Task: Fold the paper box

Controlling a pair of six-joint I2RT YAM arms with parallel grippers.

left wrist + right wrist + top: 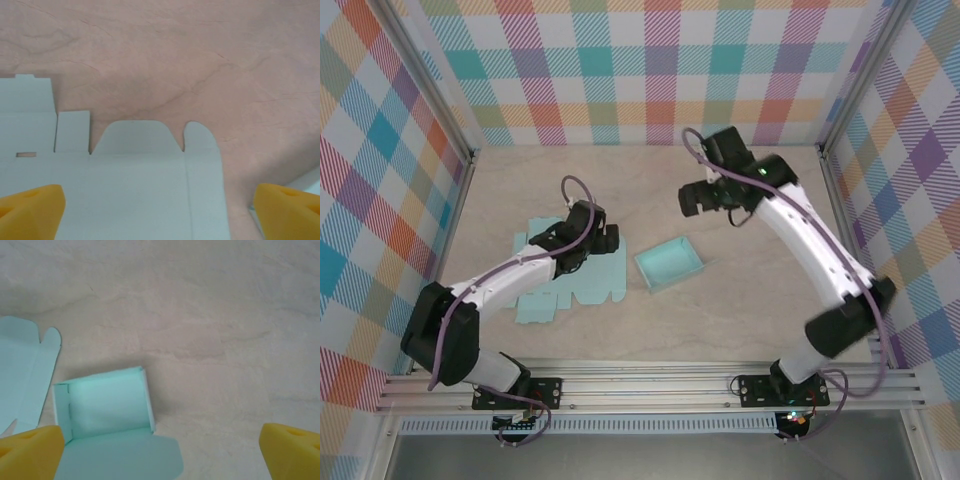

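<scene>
On the pale wood bench (720, 320) the flat paper box blank (595, 285) lies right beneath the left gripper (588, 238), fingers spread wide, the nearer arm, while the right gripper (705, 200), equally wide, hovers at 1 o'clock of the folded tray (670, 263)

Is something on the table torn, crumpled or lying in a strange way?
Nothing stands out. The flat sheet lies smooth beneath the open left gripper, and the folded box sits whole, just turned slightly askew.

One flat box blank (592, 282) and one folded open box (670, 263), two paper pieces altogether, lie on the tabletop (750, 300).
</scene>
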